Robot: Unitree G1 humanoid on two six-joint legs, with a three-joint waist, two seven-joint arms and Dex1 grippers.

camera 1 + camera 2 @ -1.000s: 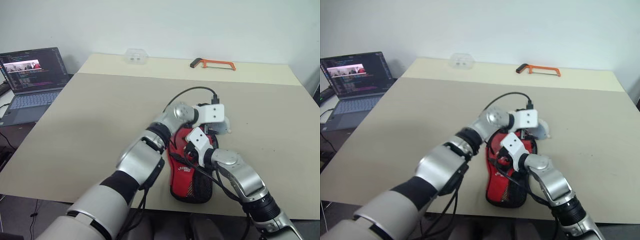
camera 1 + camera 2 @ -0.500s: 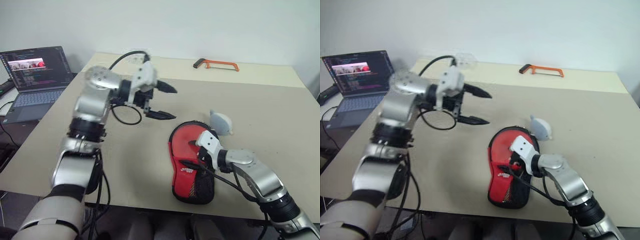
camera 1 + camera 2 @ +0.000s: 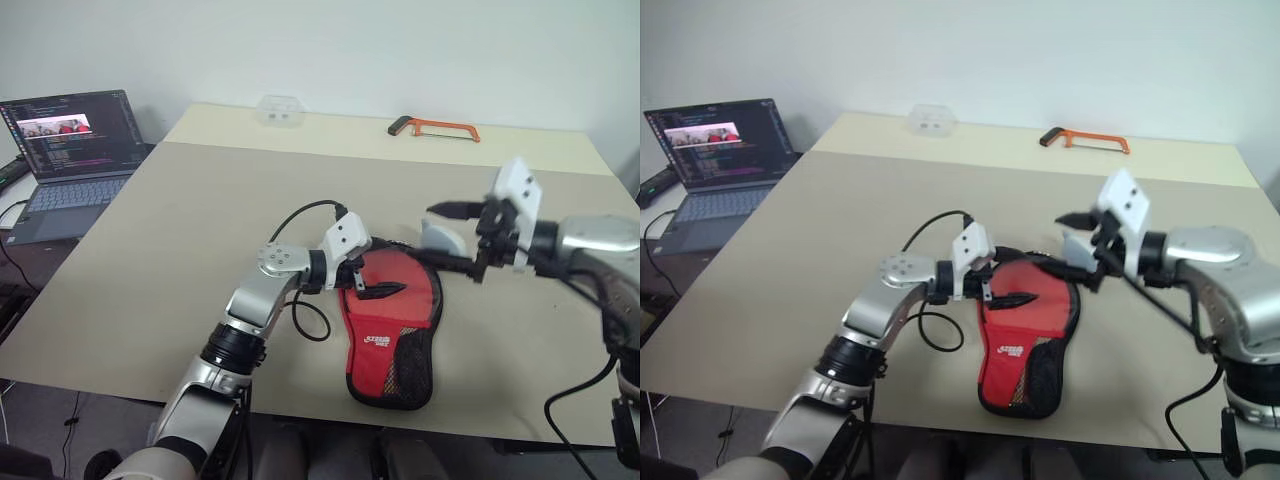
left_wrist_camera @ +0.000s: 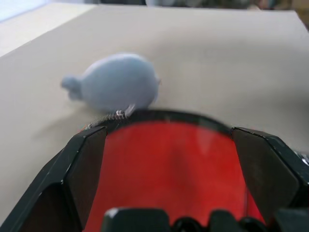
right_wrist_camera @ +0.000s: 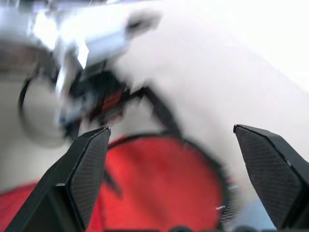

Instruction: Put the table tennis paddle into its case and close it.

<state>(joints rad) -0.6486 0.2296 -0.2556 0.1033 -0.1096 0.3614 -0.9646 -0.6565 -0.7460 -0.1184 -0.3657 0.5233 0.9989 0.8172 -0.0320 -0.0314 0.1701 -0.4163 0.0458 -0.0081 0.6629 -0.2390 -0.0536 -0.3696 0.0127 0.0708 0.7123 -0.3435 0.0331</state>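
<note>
Now right tool [image 3: 452,235] lifted off case [image 3: 390,320], left tool [image 3: 375,281] back over it, both spread

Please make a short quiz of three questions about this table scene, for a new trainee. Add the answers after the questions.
1. True or false: the red case lies on the table near its front edge.
2. Which tool lies at the far side of the table? A) a hammer B) the orange hacksaw C) a wrench
3. Are the left end effector and the right end effector open or shut?

Key
1. True.
2. B.
3. Both are open and hold nothing. The left one is over the case; the right one is in the air beside the small grey object.
</note>
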